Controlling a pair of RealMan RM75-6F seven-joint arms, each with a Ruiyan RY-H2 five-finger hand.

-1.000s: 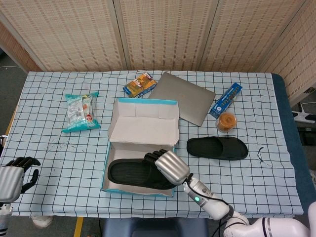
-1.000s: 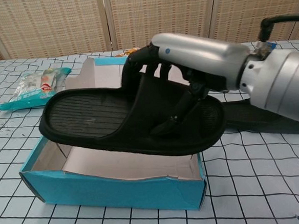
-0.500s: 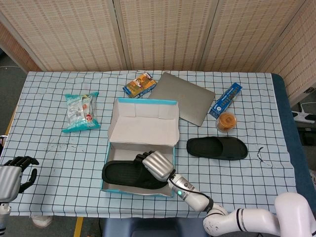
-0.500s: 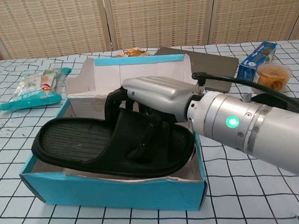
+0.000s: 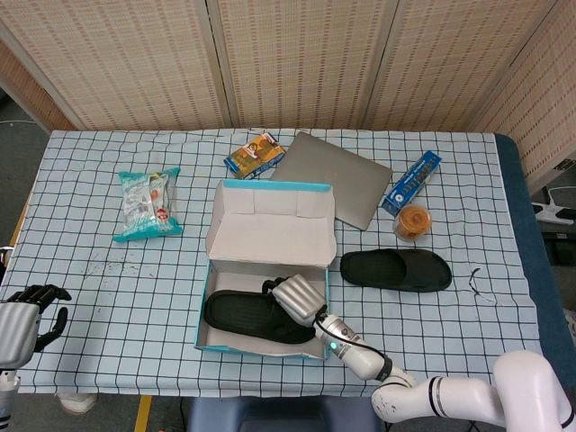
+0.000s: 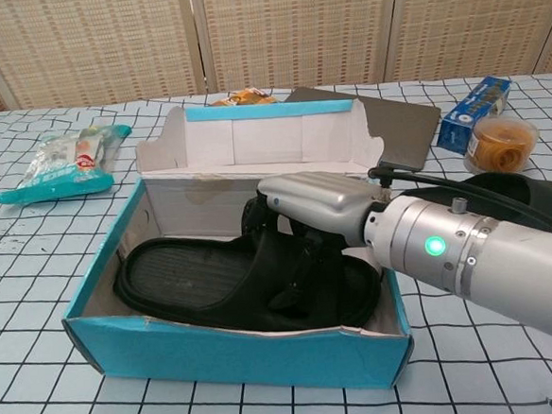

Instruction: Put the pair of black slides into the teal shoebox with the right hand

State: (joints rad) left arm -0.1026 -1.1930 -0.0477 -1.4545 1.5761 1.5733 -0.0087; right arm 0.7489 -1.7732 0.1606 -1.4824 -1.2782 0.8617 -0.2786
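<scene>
Inside the teal shoebox (image 5: 216,326) (image 6: 220,358), one black slide (image 5: 247,315) (image 6: 215,282) now lies flat on the pale cardboard floor, its ribbed footbed facing up and its broad matte strap toward the robot's right. The right hand (image 5: 297,297) (image 6: 304,205), a smooth silver shell with dark fingers (image 6: 288,239), is wrapped over that strap and grasps it. A green light glows on the metal wrist behind it. The box has glossy teal outer walls, raw white card inside and a hinged lid standing open at the far side.

The second black slide (image 5: 396,269) (image 6: 540,193) rests on the checked cloth surface (image 5: 108,288) (image 6: 34,271) just to the right of the box, sole down, rubbery and rounded at both ends.

At the near left edge the left hand (image 5: 22,319) sits with its dark fingers loosely curled and nothing in them.

Farther back lie a crinkly teal snack bag (image 5: 147,204) (image 6: 64,160), a small orange carton (image 5: 253,154) (image 6: 243,97), a flat grey board (image 5: 335,178) (image 6: 403,122), a long blue box (image 5: 411,182) (image 6: 473,113) and a round clear tub of orange contents (image 5: 413,221) (image 6: 502,142).
</scene>
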